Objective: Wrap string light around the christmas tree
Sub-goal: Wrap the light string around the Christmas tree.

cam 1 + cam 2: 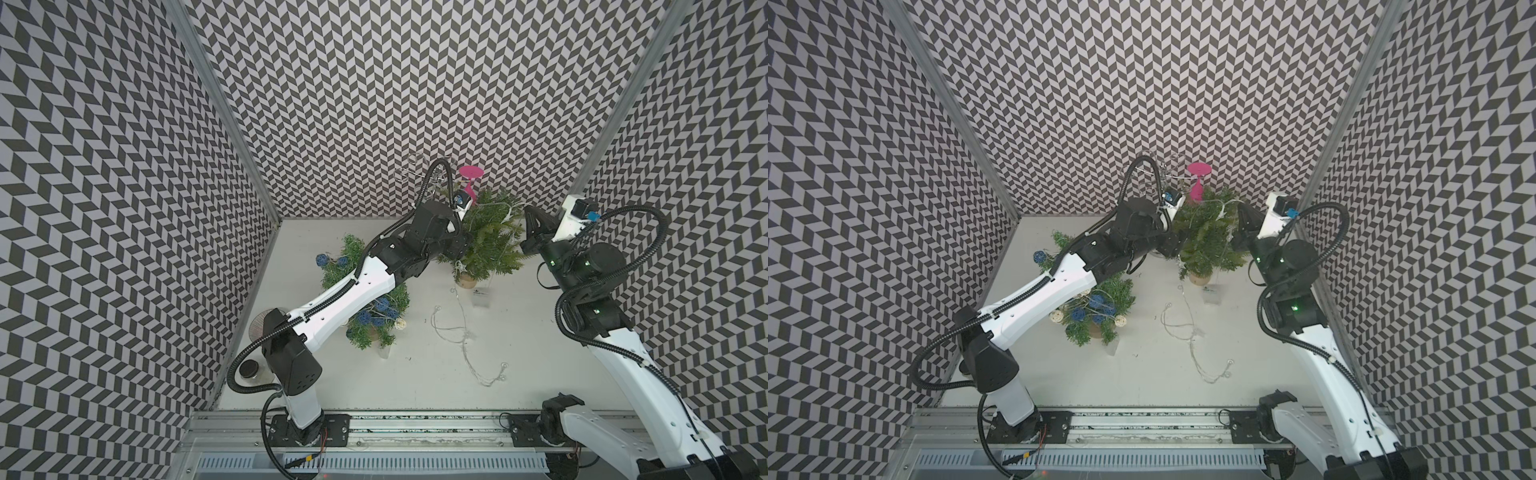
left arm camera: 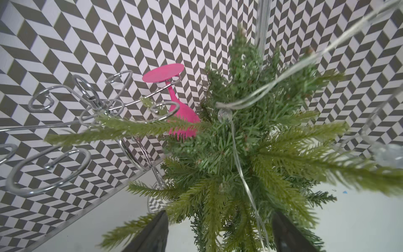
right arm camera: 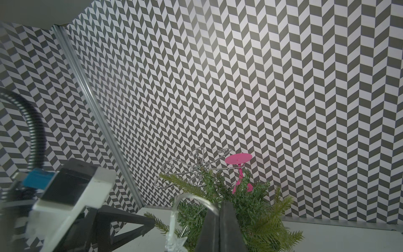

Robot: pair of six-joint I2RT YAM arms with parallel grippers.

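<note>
The small green christmas tree [image 1: 492,243] [image 1: 1208,239] stands in a pot near the back wall. The clear string light [image 1: 461,328] trails from the table up over the tree's branches [image 2: 236,157]. My left gripper [image 2: 220,236] is open at the tree's left side, with its dark fingers [image 2: 153,234] astride lower branches and a strand of the wire. My right gripper [image 3: 219,209] [image 1: 527,210] is high at the tree's right and shut on the string light. From it a loop of wire arcs down to a star bulb [image 3: 174,242].
A second tree with blue and wicker balls [image 1: 368,307] sits under my left arm. A wire rack [image 1: 419,174] and an upside-down pink glass [image 1: 470,183] stand behind the tree. A small clear box [image 1: 482,297] and a dark-lidded jar [image 1: 249,368] are on the table.
</note>
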